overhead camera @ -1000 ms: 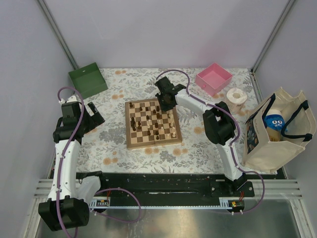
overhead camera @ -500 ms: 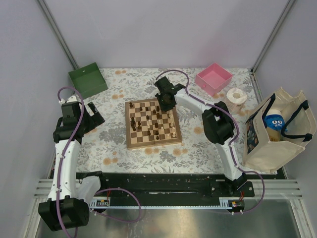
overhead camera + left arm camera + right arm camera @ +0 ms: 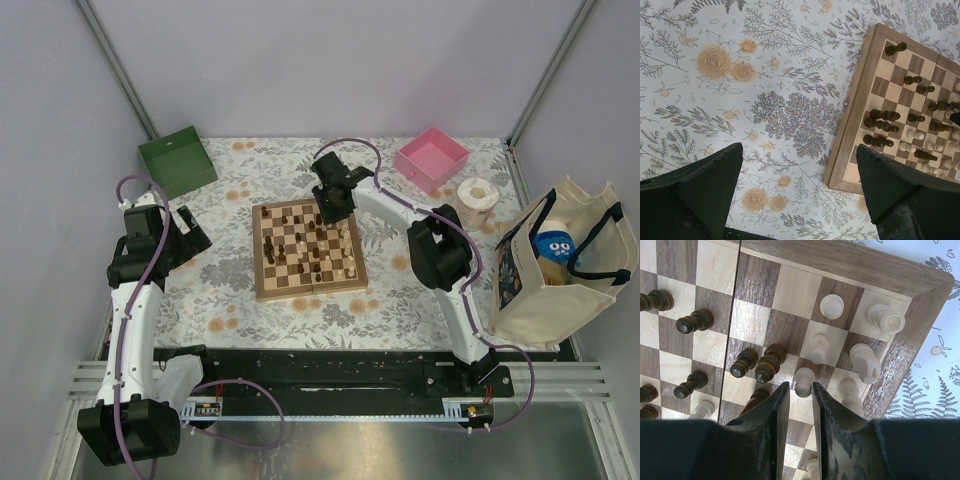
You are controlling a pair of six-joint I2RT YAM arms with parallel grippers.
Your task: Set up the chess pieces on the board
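The board (image 3: 310,291) lies mid-table with dark and cream chess pieces (image 3: 315,250) scattered on it. My right gripper (image 3: 330,206) hovers over its far right part. In the right wrist view its jaws (image 3: 800,386) stand slightly apart around a cream pawn (image 3: 804,381), which rests upright on a square with a thin gap at the left finger. Other cream pieces (image 3: 875,315) stand near the corner of the board (image 3: 865,262), dark ones (image 3: 770,362) to the left. My left gripper (image 3: 195,235) is wide open (image 3: 799,150) over the cloth, left of the board (image 3: 855,115).
A green box (image 3: 177,160) stands at the far left and a pink box (image 3: 432,158) at the far right. A white roll (image 3: 478,195) lies beside a cream tote bag (image 3: 560,290) holding a blue item (image 3: 553,248).
The right jaws have parted a little around the cream pawn, and the right wrist has shifted slightly toward the far edge. The left arm has not moved.
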